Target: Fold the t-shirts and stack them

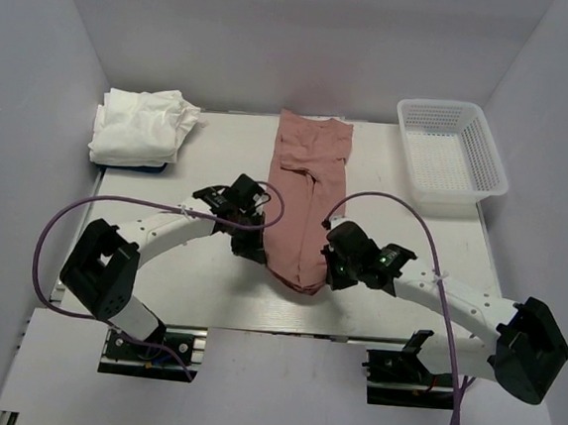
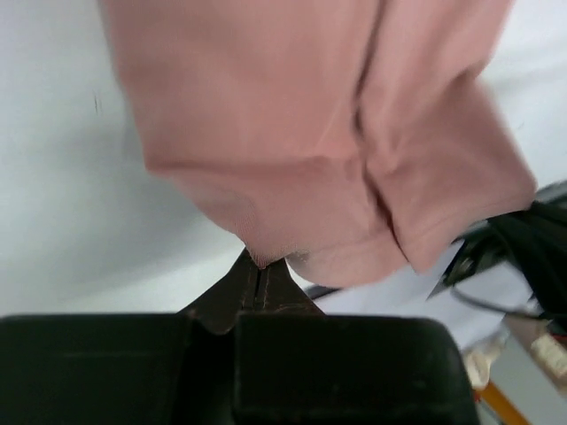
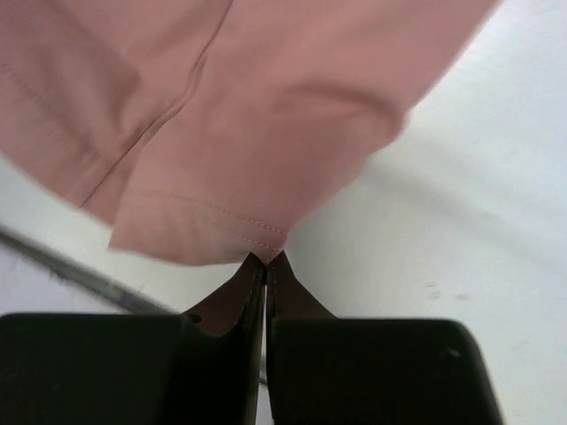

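The left jaws are clenched on the pink t-shirt (image 1: 307, 205), pinching a small peak of its near edge right at their tips, as the left wrist view shows. The right jaws are likewise closed tight, gripping the stitched hem at the shirt's other near corner, the fabric bunching just above their tips in the right wrist view. The shirt is folded lengthwise into a narrow strip. Its near end sits between the two pairs of jaws, and the rest runs straight away from them to the far edge of the tabletop (image 1: 209, 156). From the left jaws the cloth spreads forward and to the right. From the right jaws it spreads forward and to the left, with a seam line crossing it. The pinched end is lifted clear of the tabletop. The white t-shirts (image 1: 142, 126) lie in a loose pile well beyond and left of the left jaws. A white mesh basket (image 1: 454, 198) stands well beyond and right of the right jaws.
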Controlling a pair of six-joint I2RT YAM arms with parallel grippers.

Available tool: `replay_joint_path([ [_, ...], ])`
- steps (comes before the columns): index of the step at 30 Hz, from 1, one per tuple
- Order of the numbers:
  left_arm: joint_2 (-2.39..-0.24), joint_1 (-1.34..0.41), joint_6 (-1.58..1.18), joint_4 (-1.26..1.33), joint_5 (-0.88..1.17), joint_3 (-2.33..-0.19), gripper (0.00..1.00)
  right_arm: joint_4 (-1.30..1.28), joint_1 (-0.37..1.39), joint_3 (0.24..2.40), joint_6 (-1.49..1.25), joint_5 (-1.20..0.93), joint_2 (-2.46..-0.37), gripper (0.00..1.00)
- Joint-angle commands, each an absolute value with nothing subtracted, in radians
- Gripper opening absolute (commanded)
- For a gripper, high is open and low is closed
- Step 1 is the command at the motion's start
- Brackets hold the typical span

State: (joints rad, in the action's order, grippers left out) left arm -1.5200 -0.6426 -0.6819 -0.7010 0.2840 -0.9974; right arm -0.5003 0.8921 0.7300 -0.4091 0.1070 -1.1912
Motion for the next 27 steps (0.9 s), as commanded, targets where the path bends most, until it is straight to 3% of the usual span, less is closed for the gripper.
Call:
replay_joint_path([
  [1,-1.552,-0.632,-0.692,-0.669,0.179,-1.135,0.0,-0.523,0.87,0.83,-0.466,0.37,-1.257,0.0],
  [8,-1.68,-0.601,-0.692,-0.701,-0.017,-1.351,0.0,-0.505,0.789,1.0,-0.431,0.474,-1.391,0.0],
  [27,-1.968,-0.451,-0.594,-0.609,0.106,-1.674,0.0,-0.394,0.595,1.342,-0.278,0.422,-1.696,0.0],
])
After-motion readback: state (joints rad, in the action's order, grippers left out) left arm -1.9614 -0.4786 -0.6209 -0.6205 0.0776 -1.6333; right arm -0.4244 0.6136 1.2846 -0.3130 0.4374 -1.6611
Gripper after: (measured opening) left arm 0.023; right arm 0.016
